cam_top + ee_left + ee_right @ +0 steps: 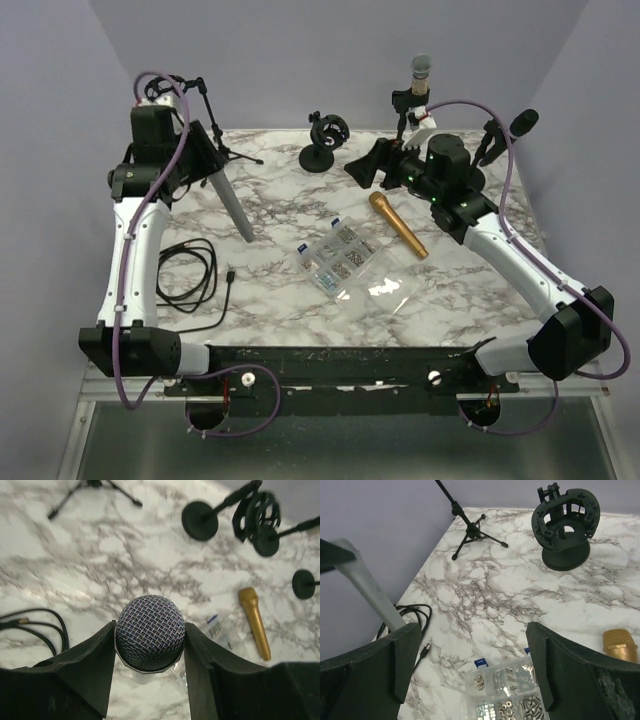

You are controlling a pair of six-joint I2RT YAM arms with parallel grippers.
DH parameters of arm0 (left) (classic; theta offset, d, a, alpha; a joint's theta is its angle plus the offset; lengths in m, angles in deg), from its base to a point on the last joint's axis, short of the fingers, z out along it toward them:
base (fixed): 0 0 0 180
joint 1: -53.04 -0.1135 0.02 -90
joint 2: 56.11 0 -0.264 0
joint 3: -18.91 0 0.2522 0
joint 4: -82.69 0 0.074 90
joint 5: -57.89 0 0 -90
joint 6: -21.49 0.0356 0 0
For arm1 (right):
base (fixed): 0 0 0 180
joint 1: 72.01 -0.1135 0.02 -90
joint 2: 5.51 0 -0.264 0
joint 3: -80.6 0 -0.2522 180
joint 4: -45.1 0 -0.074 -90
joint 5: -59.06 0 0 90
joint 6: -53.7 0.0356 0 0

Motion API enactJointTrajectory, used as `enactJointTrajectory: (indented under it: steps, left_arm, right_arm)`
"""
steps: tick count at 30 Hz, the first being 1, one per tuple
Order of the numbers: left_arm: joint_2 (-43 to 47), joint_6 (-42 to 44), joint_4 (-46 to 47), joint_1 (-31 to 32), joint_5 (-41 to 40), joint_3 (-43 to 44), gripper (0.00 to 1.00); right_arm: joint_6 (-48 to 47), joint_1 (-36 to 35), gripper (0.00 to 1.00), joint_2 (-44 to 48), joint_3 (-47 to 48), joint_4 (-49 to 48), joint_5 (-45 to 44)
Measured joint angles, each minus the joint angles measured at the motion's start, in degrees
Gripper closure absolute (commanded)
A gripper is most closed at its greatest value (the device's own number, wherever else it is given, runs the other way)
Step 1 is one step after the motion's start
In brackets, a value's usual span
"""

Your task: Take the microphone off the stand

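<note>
Microphone (235, 205) in left gripper (150, 630), over marbled white-grey table (290, 195), lilac walls (300, 60) around

microphone (150, 632): grey, mesh head, tilted, off stand | stand (468, 530): tripod, rear-left

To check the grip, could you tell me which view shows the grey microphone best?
The left wrist view: the grey microphone sits close up, its mesh head clamped in the left hand. The top view shows its handle, small and slanted; the right wrist view shows only part of its handle.
</note>
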Motion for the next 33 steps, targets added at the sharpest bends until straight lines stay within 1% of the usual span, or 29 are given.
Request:
enactJointTrajectory:
  steps: [4,8,12,16,17,20,21,29,31,33]
  left_arm:
    - [-0.15,-2.45,-1.09,1.07,3.78,-11.26,1.0]
    - [-1.7,-4.94,-0.37,2.8,6.69,-18.84,1.0]
    - [-3.93,-6.86,1.66,4.48,9.01,-24.41,1.0]
    - [-8.28,-8.81,4.48,4.79,11.93,-28.22,1.0]
    - [-9.57,-9.31,5.03,4.79,12.52,-28.87,0.96]
    - [-12.52,-10.78,7.1,4.79,13.42,-30.6,0.73]
    - [-13.07,-11.23,7.76,4.79,13.55,-31.17,0.68]
    - [-15.28,-13.7,13.42,4.79,15.02,-34.27,0.36]
    - [-15.52,-13.81,13.99,4.61,15.15,-34.4,0.02]
    - [-15.5,-13.6,14.91,4.17,16.02,-34.42,0.01]
  right_arm:
    - [2.23,0.0,0.05,0.0,-0.94,-1.05,0.98]
    - [6.27,-0.04,0.06,-1.2,-1.42,-3.69,2.84]
    - [9.84,-0.59,0.06,-3.82,-1.42,-6.01,4.13]
    - [12.09,-1.6,0.06,-6.54,-1.33,-7.58,4.85]
    - [12.57,-1.84,0.06,-7.39,-1.07,-7.76,4.94]
    - [14.01,-2.58,0.08,-10.51,0.17,-8.9,5.05]
    - [14.32,-2.75,0.08,-11.47,0.39,-9.38,5.07]
    - [16.0,-3.89,0.09,-17.18,4.17,-11.19,5.07]
    - [16.11,-4.17,0.09,-17.92,5.03,-11.58,5.07]
    - [16.11,-4.39,0.1,-18.43,5.42,-12.0,5.07]
